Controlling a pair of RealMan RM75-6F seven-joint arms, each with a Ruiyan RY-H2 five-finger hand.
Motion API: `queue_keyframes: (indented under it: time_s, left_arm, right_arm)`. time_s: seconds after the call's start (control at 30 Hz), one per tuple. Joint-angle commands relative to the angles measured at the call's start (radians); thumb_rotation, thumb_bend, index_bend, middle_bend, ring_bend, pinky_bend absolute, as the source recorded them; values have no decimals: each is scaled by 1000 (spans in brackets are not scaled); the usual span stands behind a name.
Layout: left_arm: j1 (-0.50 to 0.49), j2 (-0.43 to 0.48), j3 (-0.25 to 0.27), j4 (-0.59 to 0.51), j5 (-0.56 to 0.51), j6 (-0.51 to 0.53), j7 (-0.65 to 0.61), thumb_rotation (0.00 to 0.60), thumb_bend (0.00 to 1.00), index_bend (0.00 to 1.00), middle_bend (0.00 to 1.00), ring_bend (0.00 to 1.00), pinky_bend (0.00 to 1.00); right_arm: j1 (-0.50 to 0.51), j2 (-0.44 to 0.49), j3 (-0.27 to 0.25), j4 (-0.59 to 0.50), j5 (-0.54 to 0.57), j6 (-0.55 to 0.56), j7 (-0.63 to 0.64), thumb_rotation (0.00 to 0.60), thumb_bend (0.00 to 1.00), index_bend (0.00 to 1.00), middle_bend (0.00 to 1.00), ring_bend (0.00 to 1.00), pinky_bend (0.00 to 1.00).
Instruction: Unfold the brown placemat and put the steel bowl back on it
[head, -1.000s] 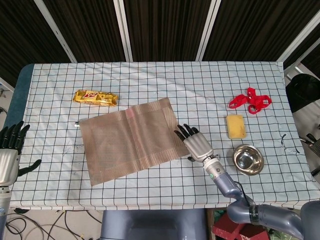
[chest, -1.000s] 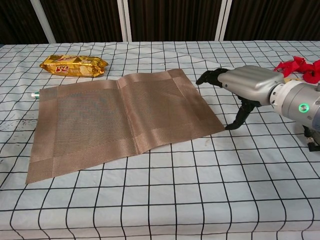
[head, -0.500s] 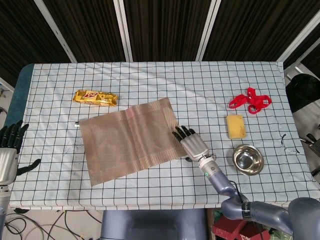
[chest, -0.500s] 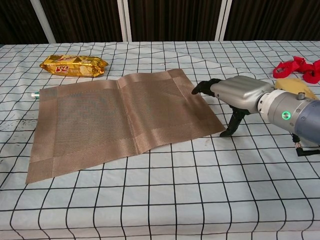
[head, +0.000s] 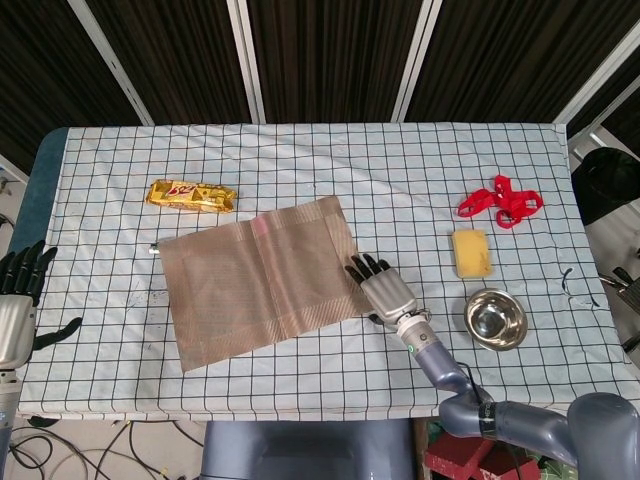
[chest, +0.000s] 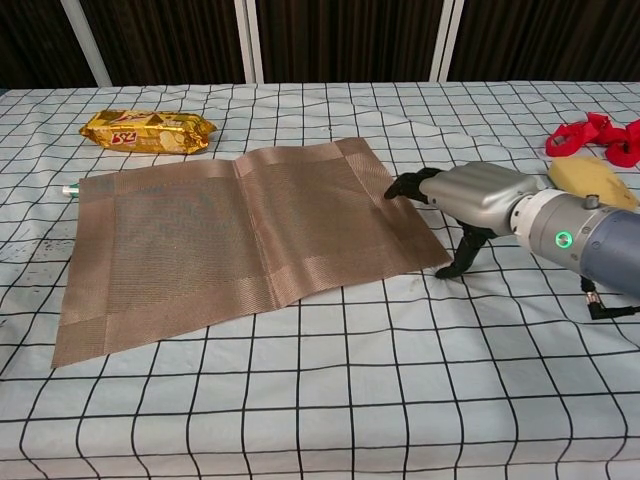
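The brown placemat lies spread flat on the checked tablecloth, a crease down its middle. My right hand hovers low at the mat's right edge, palm down, fingers extended toward the mat, thumb pointing down at the cloth; it holds nothing. The steel bowl stands upright on the cloth to the right of that hand, out of the chest view. My left hand hangs open off the table's left edge, empty.
A gold snack packet lies behind the mat's left part. A yellow sponge and a red ribbon sit at the right. A small tube end pokes out by the mat's far left corner.
My right hand has dropped lower beside the mat's right edge. The mat, the bowl and my left hand have hardly moved.
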Motion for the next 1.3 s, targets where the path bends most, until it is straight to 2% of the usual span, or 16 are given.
queue_keyframes:
  time_s: [0.03, 0.1, 0.3, 0.4, 0.7, 0.87, 1.03, 1.13, 1.3]
  left_arm:
    - [1, 0, -1, -1, 0, 0, 0, 600, 16, 0, 0, 0, 0]
    - [1, 1, -1, -3, -1, -2, -2, 600, 16, 0, 0, 0, 0]
    - [0, 3, -2, -8, -5, -10, -8, 600, 16, 0, 0, 0, 0]
    - [0, 4, -1, -10, -4, -13, -9, 600, 16, 0, 0, 0, 0]
    - [3, 7, 0, -19, -5, -16, -16, 600, 16, 0, 0, 0, 0]
    - [2, 8, 0, -21, -6, -21, -18, 600, 16, 0, 0, 0, 0]
    - [3, 9, 0, -23, -6, -22, -20, 600, 16, 0, 0, 0, 0]
    - [3, 10, 0, -24, -8, -25, -22, 600, 16, 0, 0, 0, 0]
    - [3, 11, 2, -27, -7, -28, -21, 600, 16, 0, 0, 0, 0]
  right_arm:
    - [2, -7, -4, 10, 3, -3, 4, 600, 0, 114, 23, 0, 176]
    - [2, -13, -6, 17, 3, -3, 10, 600, 14, 114, 23, 0, 176]
    - [0, -17, -12, 9, -28, 8, 60, 600, 203, 119, 23, 0, 176]
    - [-1, -16, -14, 2, -50, 20, 86, 600, 263, 132, 23, 0, 176]
    - [-3, -34, -12, 27, -70, 29, 144, 600, 344, 152, 23, 0, 176]
    - [-7, -44, -14, 42, -79, 39, 159, 600, 349, 176, 31, 6, 176]
    - [-11, -58, -3, 57, -87, 63, 176, 600, 348, 350, 78, 23, 176]
    - [-13, -61, -1, 62, -99, 78, 186, 600, 349, 473, 152, 37, 176]
    - [-21, -63, -6, 64, -114, 94, 198, 600, 349, 568, 224, 54, 176]
